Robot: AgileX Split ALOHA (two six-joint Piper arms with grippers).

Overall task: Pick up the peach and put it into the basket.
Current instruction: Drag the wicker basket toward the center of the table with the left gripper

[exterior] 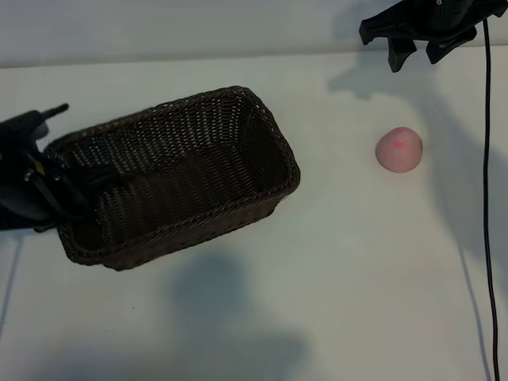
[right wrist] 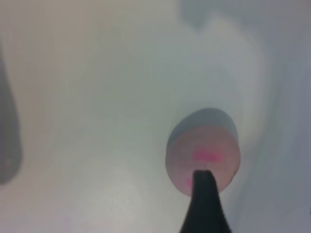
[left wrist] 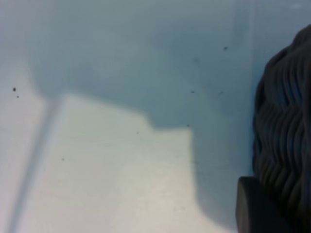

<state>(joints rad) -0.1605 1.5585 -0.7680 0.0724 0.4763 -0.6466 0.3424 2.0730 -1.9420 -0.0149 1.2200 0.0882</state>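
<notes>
Resting on white table (exterior: 333,302) | peach (exterior: 399,149) | basket (exterior: 171,175)

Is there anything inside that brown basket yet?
Nothing shows inside the basket, only its woven floor and walls. The left gripper at its left end hides a bit of that corner. The peach sits outside on the table.

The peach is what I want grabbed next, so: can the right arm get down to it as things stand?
Probably yes. The right gripper hangs open, up beyond the peach, which sits alone on the bare table. The basket, held at its end by the left gripper, lies well off to the side.
</notes>
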